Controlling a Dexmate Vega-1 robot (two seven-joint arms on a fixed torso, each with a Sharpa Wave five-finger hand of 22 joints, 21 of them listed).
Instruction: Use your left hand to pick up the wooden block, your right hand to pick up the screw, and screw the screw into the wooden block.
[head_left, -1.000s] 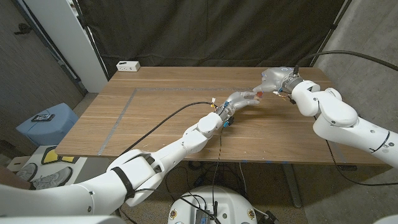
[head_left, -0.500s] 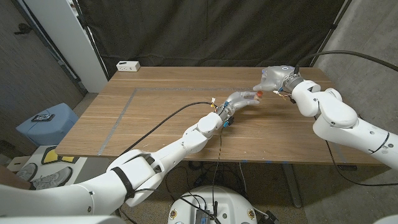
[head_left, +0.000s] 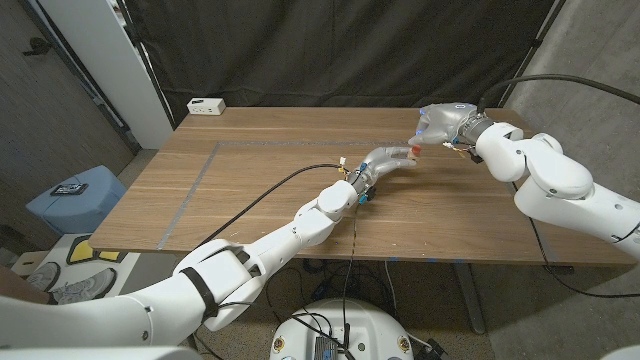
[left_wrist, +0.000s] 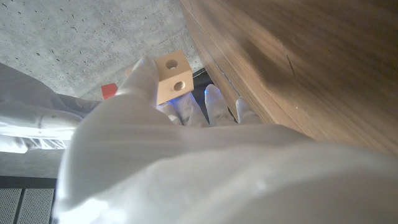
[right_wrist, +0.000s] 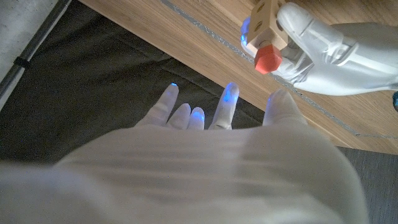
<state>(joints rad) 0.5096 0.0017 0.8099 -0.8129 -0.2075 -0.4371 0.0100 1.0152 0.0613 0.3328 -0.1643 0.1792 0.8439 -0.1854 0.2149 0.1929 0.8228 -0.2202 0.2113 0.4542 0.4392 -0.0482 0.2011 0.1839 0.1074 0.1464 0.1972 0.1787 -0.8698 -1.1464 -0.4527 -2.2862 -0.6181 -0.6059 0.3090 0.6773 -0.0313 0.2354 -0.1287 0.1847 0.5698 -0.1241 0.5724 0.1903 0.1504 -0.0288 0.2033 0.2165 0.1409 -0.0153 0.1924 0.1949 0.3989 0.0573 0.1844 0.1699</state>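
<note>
The left hand (head_left: 388, 160) held the wooden block (right_wrist: 264, 23) raised above the worktop (head_left: 250, 190), at about one o'clock from its middle, fingers clamped on it. The red-headed screw (right_wrist: 268, 60) already sat in the block. The right hand (right_wrist: 211, 143) hovered just beside, fingers spread and empty; it looked due to re-grip and turn the screw further.

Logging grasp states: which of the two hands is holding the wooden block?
The left hand grips the wooden block, its red-headed screw already seated; the right hand is spread, holding nothing.

Pale bare-wood block (left_wrist: 172, 76), matt wooden table (head_left: 260, 190)
</note>
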